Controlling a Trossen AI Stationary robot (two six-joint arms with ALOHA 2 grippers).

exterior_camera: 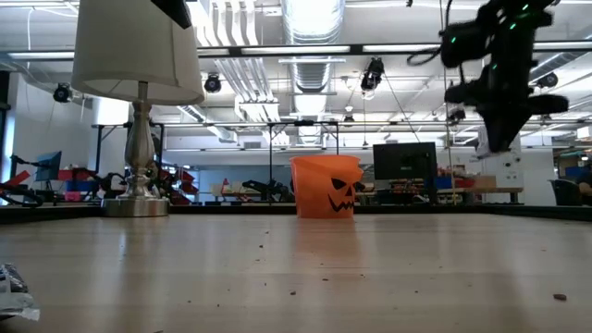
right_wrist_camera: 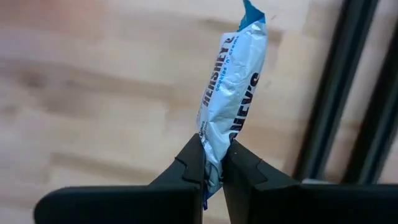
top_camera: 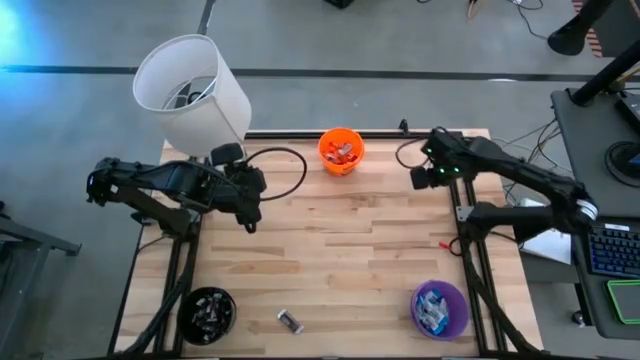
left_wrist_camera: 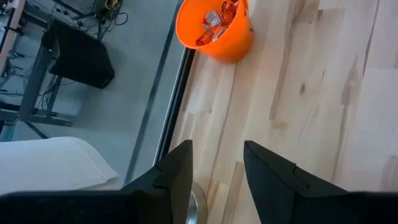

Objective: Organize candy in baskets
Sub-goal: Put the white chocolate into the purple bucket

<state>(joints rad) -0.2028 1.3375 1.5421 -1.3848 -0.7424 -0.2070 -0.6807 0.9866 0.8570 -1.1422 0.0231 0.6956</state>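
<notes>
My right gripper (right_wrist_camera: pixel 213 163) is shut on a light blue and white wrapped candy (right_wrist_camera: pixel 233 93), high above the table's far right corner (top_camera: pixel 422 178). My left gripper (left_wrist_camera: pixel 217 163) stands open with nothing between its fingers over the table's left side (top_camera: pixel 250 220). The orange basket (top_camera: pixel 340 150) with candies sits at the far edge. The black basket (top_camera: pixel 208 312) stands at the near left and the purple basket (top_camera: pixel 440 308) at the near right, each holding candies. One silver wrapped candy (top_camera: pixel 290 320) lies flat on the table between them. My right gripper pinches one end of the candy's wrapper (right_wrist_camera: pixel 210 146) between its two fingers. The fingers point steeply down, and the candy's length runs on past the fingertips, in line with them. It hangs clear of the table, its far wrapper end (right_wrist_camera: pixel 252 11) free.
A lamp with a big white shade (top_camera: pixel 192 90) stands at the far left corner on its metal base (exterior_camera: pixel 137 205). A small red thing (top_camera: pixel 447 243) lies near the right edge. Bare wood fills the table's middle (top_camera: pixel 340 230).
</notes>
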